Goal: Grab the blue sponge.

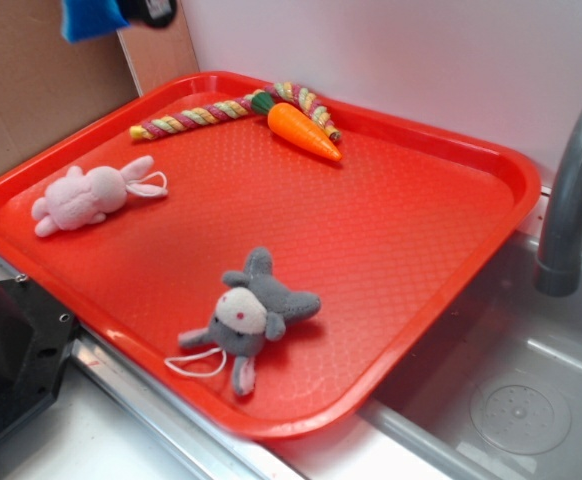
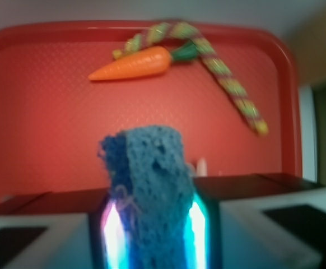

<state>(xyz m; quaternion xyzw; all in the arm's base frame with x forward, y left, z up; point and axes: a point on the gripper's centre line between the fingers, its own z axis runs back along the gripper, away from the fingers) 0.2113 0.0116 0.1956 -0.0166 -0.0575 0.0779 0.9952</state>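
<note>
Your claw (image 2: 154,224) is pinching the blue sponge (image 2: 152,190) between its 2 fingers (image 2: 113,230) — the foam stands up out of the grip, high above the red tray (image 2: 40,112). In the exterior view the sponge (image 1: 91,18) hangs at the top left corner, clear of the tray (image 1: 421,250). On the tray lie a toy carrot (image 1: 304,131) touching a braided rope (image 1: 221,110), a pink plush bunny (image 1: 86,195) and a grey plush (image 1: 251,315) — well apart.
</note>
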